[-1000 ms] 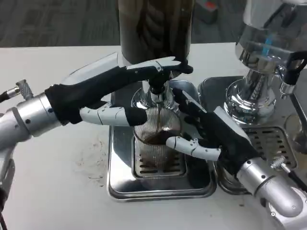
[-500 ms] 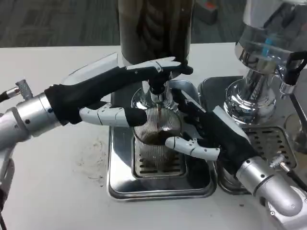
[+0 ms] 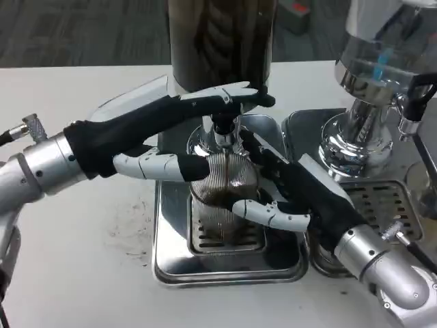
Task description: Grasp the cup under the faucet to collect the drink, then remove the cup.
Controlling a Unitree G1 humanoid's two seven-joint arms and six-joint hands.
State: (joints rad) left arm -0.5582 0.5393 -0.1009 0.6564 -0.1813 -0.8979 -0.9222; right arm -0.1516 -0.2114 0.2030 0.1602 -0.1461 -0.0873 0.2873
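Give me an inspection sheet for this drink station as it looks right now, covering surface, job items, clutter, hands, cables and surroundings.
Surface: white table, with brownish smudges left of the metal drip tray.
Job's things: ribbed clear cup on the tray's grate under the faucet, dark drink in its lower part.
Clutter: second dispenser on its own drip tray to the right.
Hands: left hand reaches over the faucet, fingers on its top, thumb by the cup's left side; right hand wraps the cup from the right.
Cables: black cable at the left wrist; another near the right forearm.
Surroundings: grey floor beyond the table.
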